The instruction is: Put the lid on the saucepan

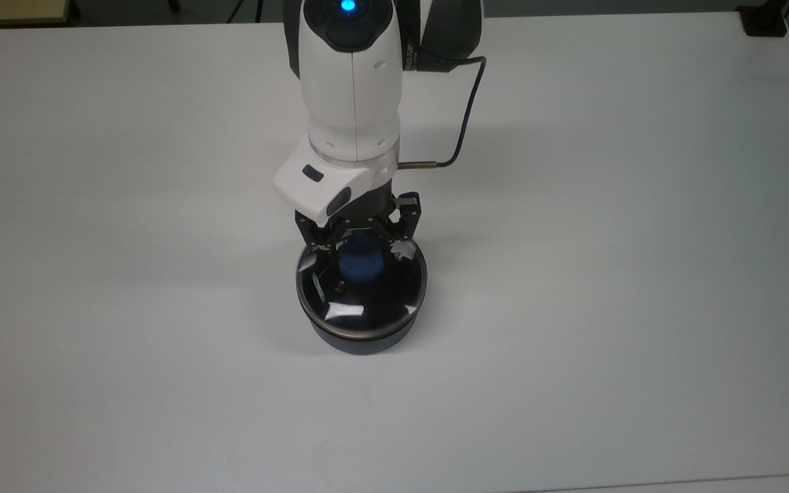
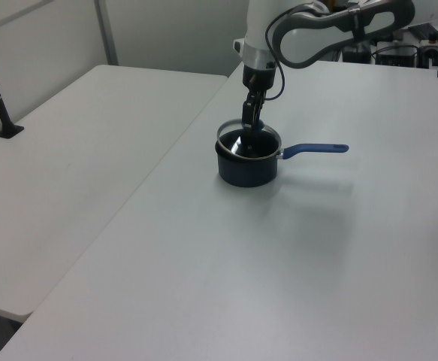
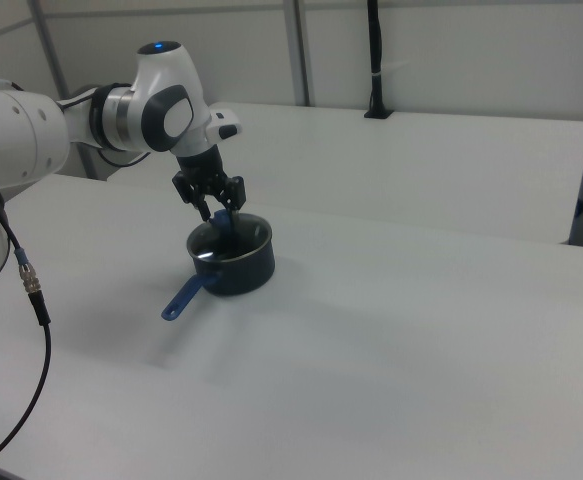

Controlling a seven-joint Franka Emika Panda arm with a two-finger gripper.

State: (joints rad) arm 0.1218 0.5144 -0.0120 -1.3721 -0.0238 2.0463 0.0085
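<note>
Even, diffuse overhead light, fairly bright in all three views. Top view: white tabletop (image 1: pixel 607 205) slightly grey-blue in tint, darker toward the far edge. Soft faint shadow on the tabletop just beside the claw (image 1: pixel 361 241), on the top view's left and right, edges smeared. Small white glare patches on the glass lid (image 1: pixel 360 301) directly below the claw. Blue status light (image 1: pixel 347 6) glowing on the arm above the claw. Left view: weak soft shadow below the saucepan handle (image 2: pixel 314 149). Right view mildly soft overall.
</note>
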